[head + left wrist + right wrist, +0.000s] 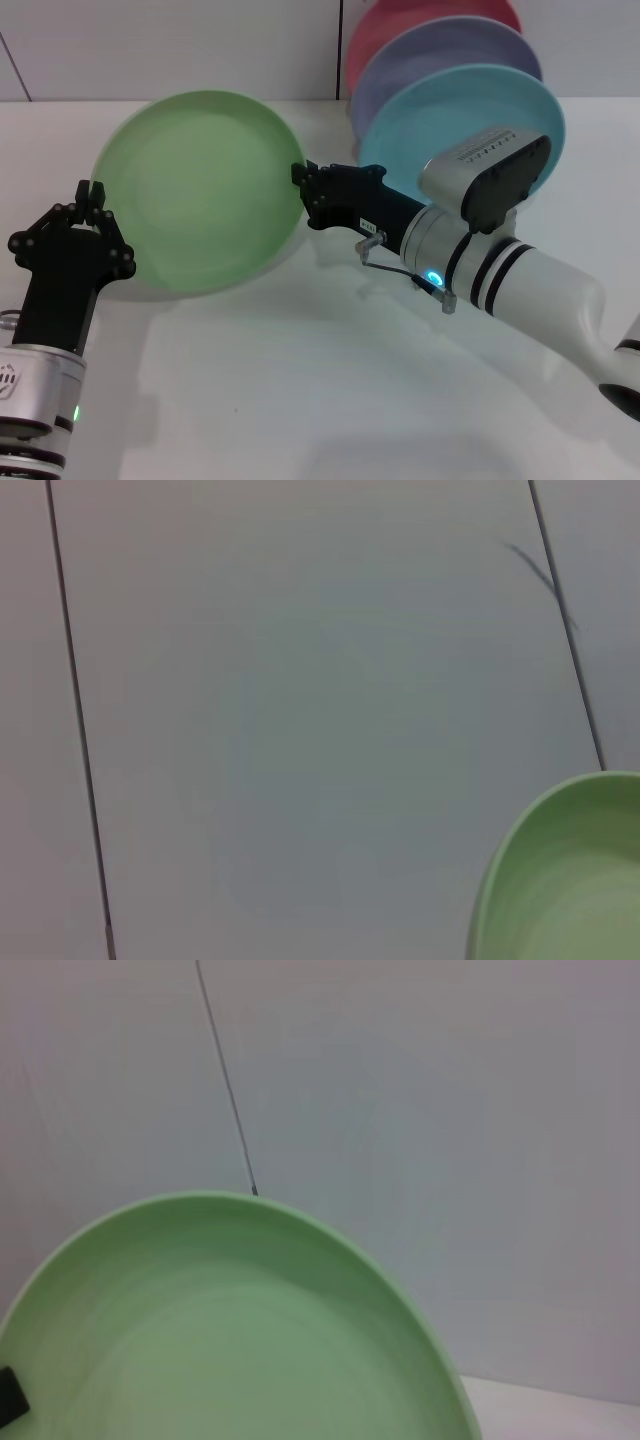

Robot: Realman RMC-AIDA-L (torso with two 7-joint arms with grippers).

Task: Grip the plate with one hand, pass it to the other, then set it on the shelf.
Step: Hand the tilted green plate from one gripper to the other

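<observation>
The pale green plate (195,190) is held up off the table, tilted with its face toward me. My left gripper (92,192), on the black forearm, points forward and is shut on the plate's left rim. My right gripper (302,192), on the white black-banded arm, reaches in from the right and is closed on the plate's right rim. The plate fills the lower part of the right wrist view (230,1340), with a black fingertip (8,1398) on it. The left wrist view shows only its edge (570,880). The wire shelf is hidden behind the standing plates.
A turquoise-blue plate (420,110), a lavender plate (440,50) and a pink plate (400,20) stand on edge at the back right, close behind my right arm. The white table (300,380) spreads below, and a white panelled wall (150,50) stands behind.
</observation>
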